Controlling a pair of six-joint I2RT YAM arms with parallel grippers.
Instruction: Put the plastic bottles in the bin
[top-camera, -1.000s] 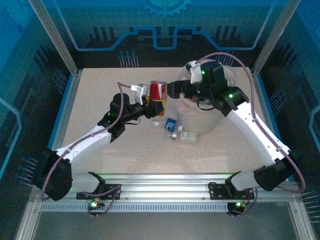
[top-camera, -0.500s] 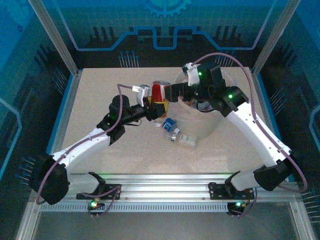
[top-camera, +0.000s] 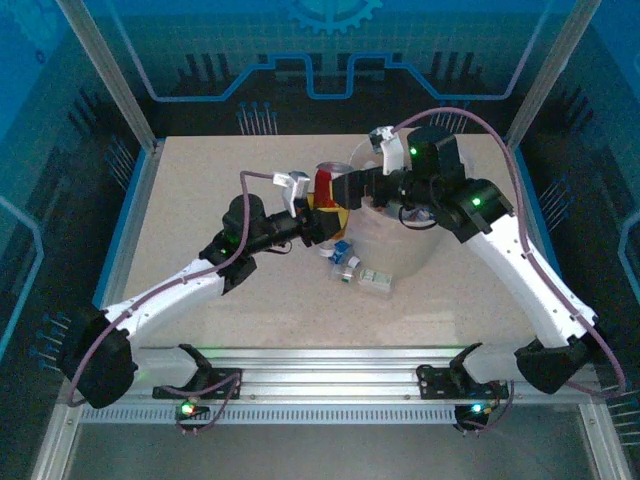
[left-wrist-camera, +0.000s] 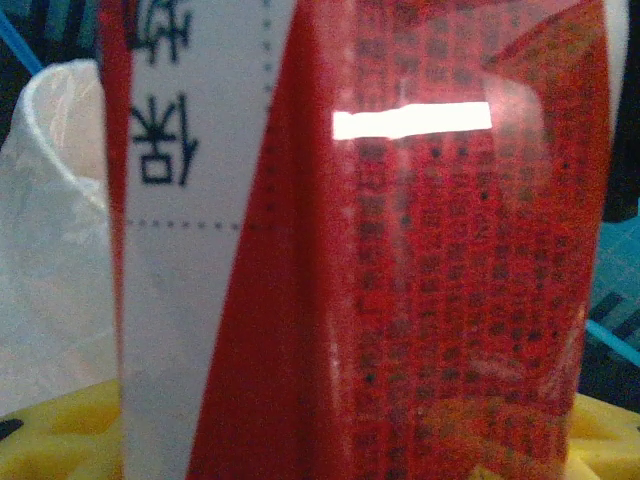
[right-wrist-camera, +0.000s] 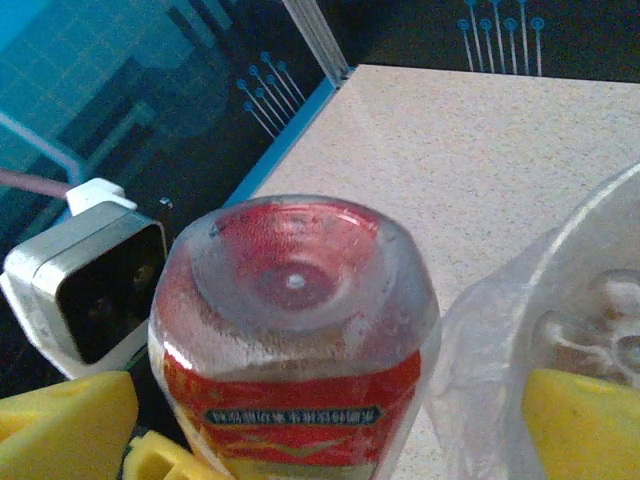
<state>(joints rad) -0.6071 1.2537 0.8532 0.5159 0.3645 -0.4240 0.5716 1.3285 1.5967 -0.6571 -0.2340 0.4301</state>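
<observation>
Tip: above the table middle, with left gripper clamped on the base-up red-label bottle and right gripper open-jawed around it, lift clear of the bin rim before letting go, no dragging across.

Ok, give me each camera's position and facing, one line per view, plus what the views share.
Top external: above and behind the bases, looking down on both arms, left gripper, right gripper, bin.
Left wrist: close on the red-labelled bottle, its yellow pads at the bottom corners.
Right wrist: faces that bottle's base, own yellow fingers wide either side.
Shared: all three show the bottle and bin.
</observation>
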